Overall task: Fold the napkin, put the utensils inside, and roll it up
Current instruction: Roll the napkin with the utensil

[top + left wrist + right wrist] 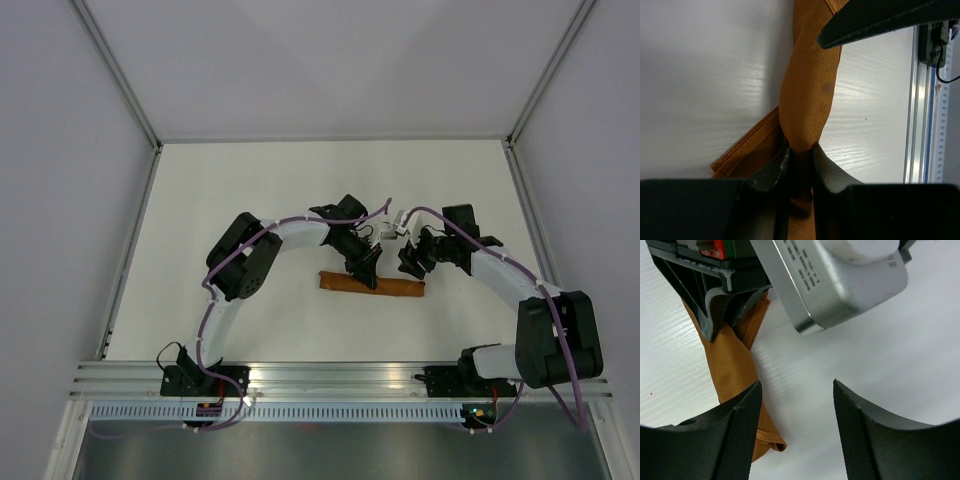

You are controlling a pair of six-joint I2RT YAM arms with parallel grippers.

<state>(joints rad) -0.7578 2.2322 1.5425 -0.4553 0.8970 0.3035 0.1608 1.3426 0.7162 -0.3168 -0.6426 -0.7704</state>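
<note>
Pinching the rolled napkin [398, 290], which lies at frame centre, the left claw [801, 159] is closed tight; the right claw [797, 425] gapes empty near its end. A gentle release should keep it from unwinding.

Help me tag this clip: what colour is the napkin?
The napkin is plain rust-orange, clearest in the left wrist view.

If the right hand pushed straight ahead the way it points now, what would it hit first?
Probably the bare table beside the napkin. The silver housing on the left arm lies beyond, but depth is unclear.
</note>
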